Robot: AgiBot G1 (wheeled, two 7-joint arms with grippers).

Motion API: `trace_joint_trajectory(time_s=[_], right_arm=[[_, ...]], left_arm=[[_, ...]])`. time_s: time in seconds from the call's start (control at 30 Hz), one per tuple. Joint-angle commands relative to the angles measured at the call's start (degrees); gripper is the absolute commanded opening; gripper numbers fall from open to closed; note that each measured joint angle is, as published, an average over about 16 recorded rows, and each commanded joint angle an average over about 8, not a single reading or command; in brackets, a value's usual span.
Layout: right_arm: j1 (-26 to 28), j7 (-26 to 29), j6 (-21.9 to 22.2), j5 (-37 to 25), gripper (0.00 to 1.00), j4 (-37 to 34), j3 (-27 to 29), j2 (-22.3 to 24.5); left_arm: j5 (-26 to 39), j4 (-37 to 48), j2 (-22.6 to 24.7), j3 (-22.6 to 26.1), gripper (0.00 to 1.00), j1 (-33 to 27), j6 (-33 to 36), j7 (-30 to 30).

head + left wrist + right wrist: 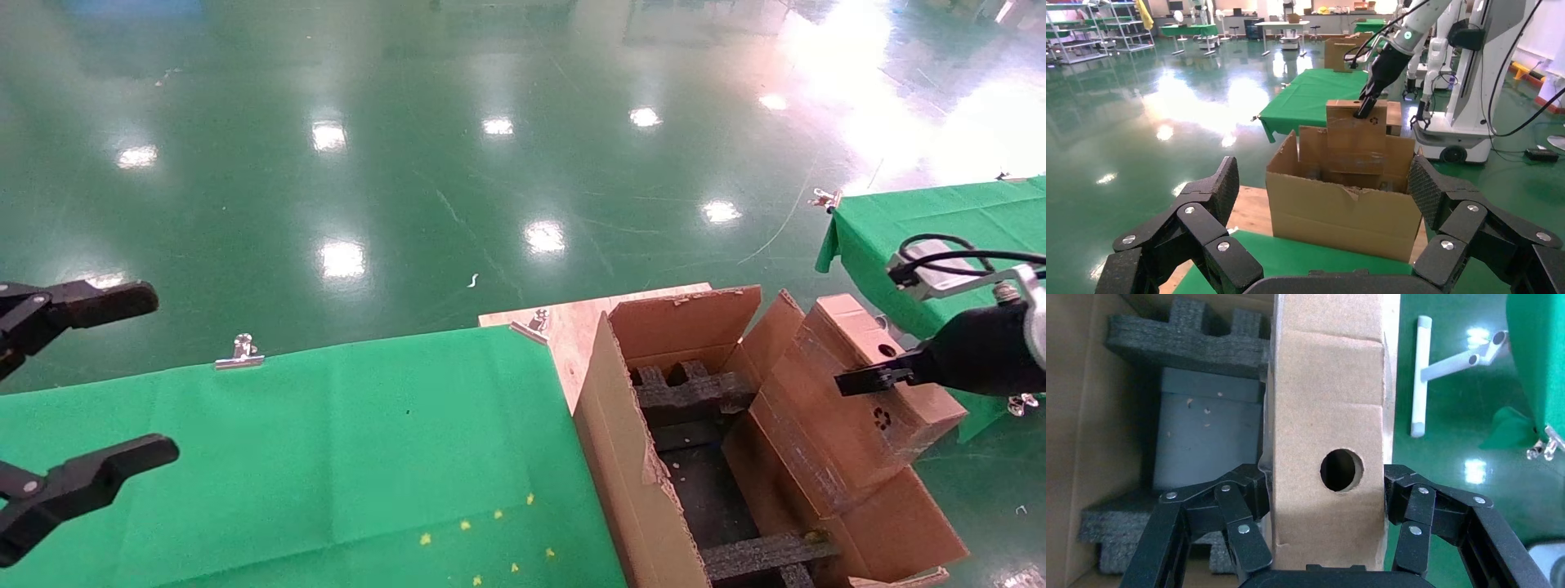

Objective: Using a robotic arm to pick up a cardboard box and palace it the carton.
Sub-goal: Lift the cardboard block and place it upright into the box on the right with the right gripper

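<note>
Over the carton's [629, 457] right flap, the right hand [1327, 496] clamps the recycling-marked cardboard box [866, 384]; left hand [73, 392] wide.

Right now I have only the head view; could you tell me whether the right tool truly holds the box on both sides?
Observer: Yes. In the right wrist view the right tool has a finger against each side of the box, flanking its round hole.
Operator: Thank you. What shows past the box there?
Observer: On one side, black foam and a grey block inside the carton; on the other side, green floor.
Operator: And how is the left tool?
Observer: Its wrist view shows the left tool open, facing the carton and apart from it.
</note>
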Motion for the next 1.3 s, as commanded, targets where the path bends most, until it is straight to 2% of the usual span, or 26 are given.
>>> trace_joint_trajectory(time_s=[0.03, 0.7, 1.3], right_arm=[[-0.6, 2.3, 0.4, -1.0, 0.00, 0.3, -0.4, -0.7], [-8.8, 15.7, 10.7, -8.2, 0.00, 0.6, -3.8, -4.8], [-13.0, 21.6, 14.2, -13.3, 0.00, 0.7, -5.7, -6.1]], left_arm=[[0.0, 0.0, 0.0, 0.0, 1.00, 0.0, 0.0, 0.0], [0.0, 0.0, 0.0, 0.0, 1.00, 0.0, 0.0, 0.0], [0.0, 0.0, 0.0, 0.0, 1.00, 0.0, 0.0, 0.0]])
